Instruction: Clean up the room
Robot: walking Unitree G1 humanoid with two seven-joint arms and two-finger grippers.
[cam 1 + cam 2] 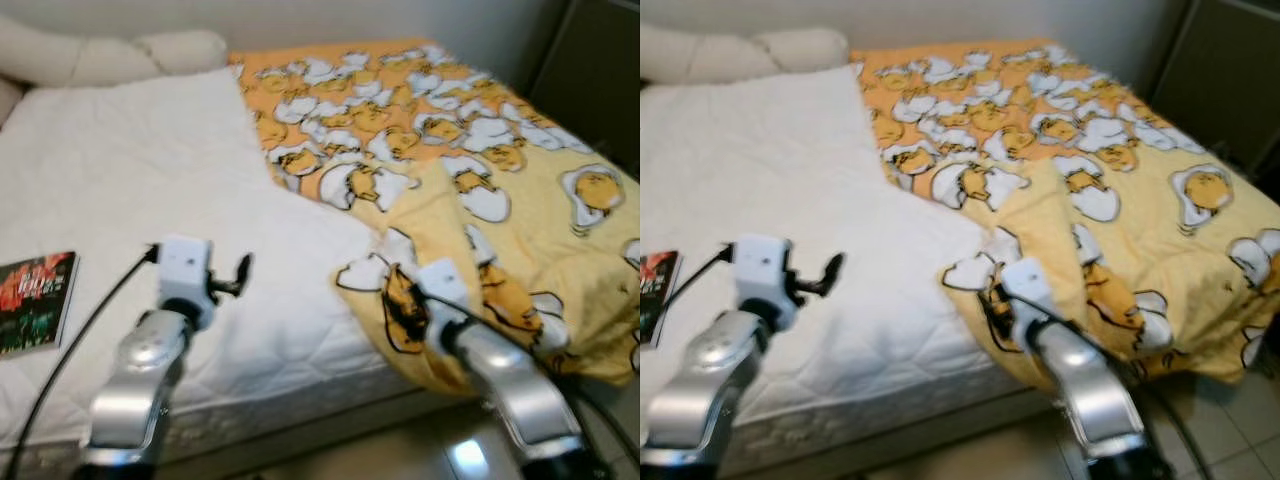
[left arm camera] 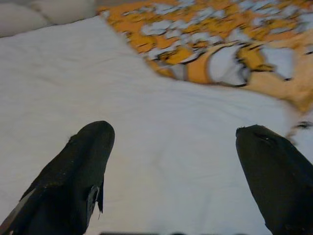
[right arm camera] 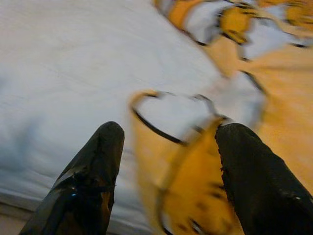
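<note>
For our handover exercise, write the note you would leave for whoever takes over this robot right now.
Left claw: open, empty, above the white mattress.
Right claw: open, at the folded-back edge of the yellow egg-print blanket, not gripping it.
Book lies on the mattress at the robot's left.
Done: the blanket covers the bed's right side.
Left: spread the blanket across the mattress, put away the book.

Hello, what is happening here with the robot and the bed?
The robot stands at the side of a bed. Its right gripper, jaws open, is at the folded-back edge of the yellow blanket with egg cartoons, which covers the right half only. The left gripper, also open, hovers above the bare white mattress pad. A book lies on the left side, and pillows sit at the head.
</note>
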